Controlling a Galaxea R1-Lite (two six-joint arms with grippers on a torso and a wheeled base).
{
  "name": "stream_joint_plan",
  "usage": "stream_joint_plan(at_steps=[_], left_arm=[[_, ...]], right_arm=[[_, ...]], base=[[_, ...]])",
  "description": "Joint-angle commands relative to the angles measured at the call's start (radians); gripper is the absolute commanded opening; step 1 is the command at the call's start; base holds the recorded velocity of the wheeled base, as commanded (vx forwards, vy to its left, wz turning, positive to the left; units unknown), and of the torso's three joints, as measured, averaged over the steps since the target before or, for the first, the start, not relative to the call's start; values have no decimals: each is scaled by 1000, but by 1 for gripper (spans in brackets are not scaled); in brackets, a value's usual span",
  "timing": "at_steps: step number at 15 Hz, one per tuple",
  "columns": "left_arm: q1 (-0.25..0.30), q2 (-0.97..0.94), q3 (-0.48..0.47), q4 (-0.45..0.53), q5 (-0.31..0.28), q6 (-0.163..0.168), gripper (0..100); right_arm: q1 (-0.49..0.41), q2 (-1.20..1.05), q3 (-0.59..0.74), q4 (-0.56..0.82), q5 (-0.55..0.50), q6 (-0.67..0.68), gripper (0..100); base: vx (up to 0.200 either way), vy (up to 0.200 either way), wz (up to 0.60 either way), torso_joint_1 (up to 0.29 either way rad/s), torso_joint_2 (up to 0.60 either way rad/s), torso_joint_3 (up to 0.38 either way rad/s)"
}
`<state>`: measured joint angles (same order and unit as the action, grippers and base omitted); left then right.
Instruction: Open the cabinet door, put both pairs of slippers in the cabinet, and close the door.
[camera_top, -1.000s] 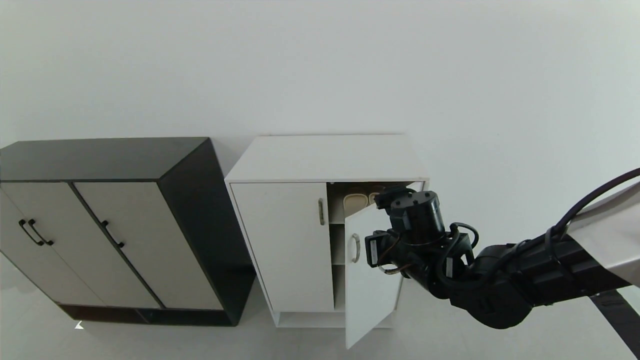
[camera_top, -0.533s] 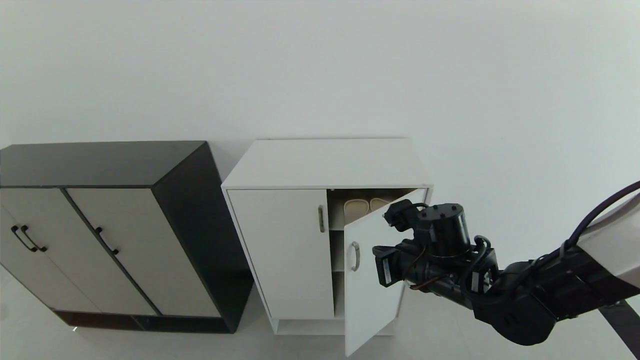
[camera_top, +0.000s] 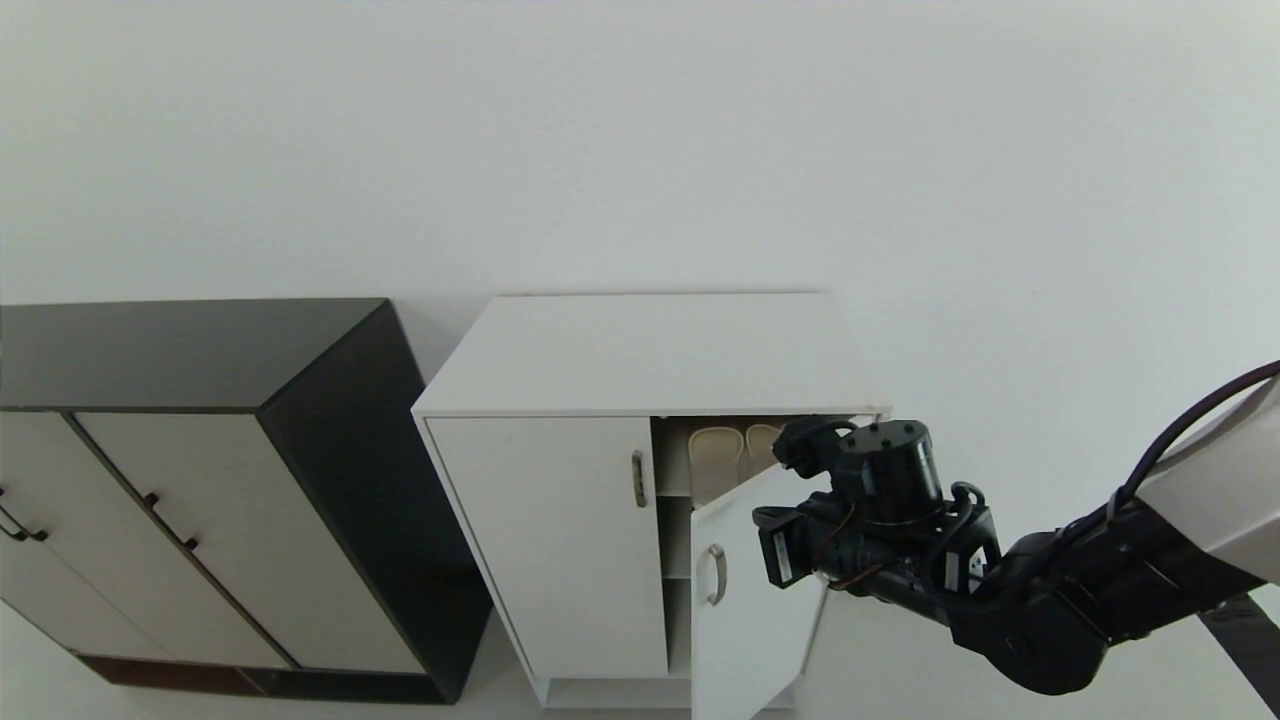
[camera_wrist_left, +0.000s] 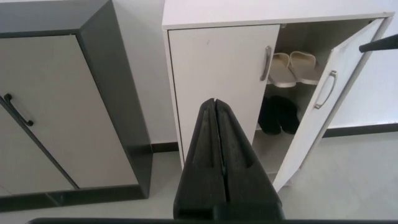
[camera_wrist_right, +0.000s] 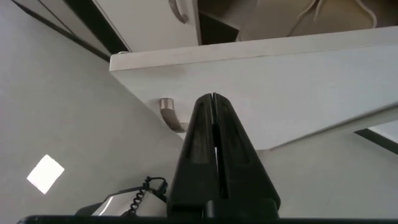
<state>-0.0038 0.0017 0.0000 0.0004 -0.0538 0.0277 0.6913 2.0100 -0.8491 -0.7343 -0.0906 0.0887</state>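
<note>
white cabinet (camera_top: 650, 350) stands at the lower middle of the head view, its right door (camera_top: 745, 600) partly open. beige slippers (camera_top: 715, 455) lie on the top shelf, black slippers (camera_wrist_left: 278, 115) one shelf below. right gripper (camera_wrist_right: 213, 99), fingers pressed together, is by the door's outer face; left gripper (camera_wrist_left: 214, 106) is also pressed together.

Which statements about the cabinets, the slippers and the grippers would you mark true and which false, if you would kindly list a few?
1. The right door of the white cabinet stands partly open. True.
2. The beige slippers lie on the floor before the cabinet. False: they sit on the top shelf inside.
3. The dark slippers sit on the shelf below the beige pair. True.
4. The left gripper is open. False: its fingers are shut together.
5. The black cabinet has a door open. False: both its doors are closed.
</note>
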Motion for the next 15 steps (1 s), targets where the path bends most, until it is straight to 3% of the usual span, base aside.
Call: stream_joint_plan(at_steps=[1, 6, 15], left_arm=[[1, 0, 0, 0, 0, 0, 0], [1, 0, 0, 0, 0, 0, 0], [1, 0, 0, 0, 0, 0, 0]], right_arm=[[1, 6, -2, -2, 0, 0, 0], [-9, 82, -54, -36, 2, 3, 0], [-104, 231, -257, -39, 2, 2, 0]], base=[[0, 0, 0, 0, 0, 0], [0, 0, 0, 0, 0, 0], [0, 0, 0, 0, 0, 0]])
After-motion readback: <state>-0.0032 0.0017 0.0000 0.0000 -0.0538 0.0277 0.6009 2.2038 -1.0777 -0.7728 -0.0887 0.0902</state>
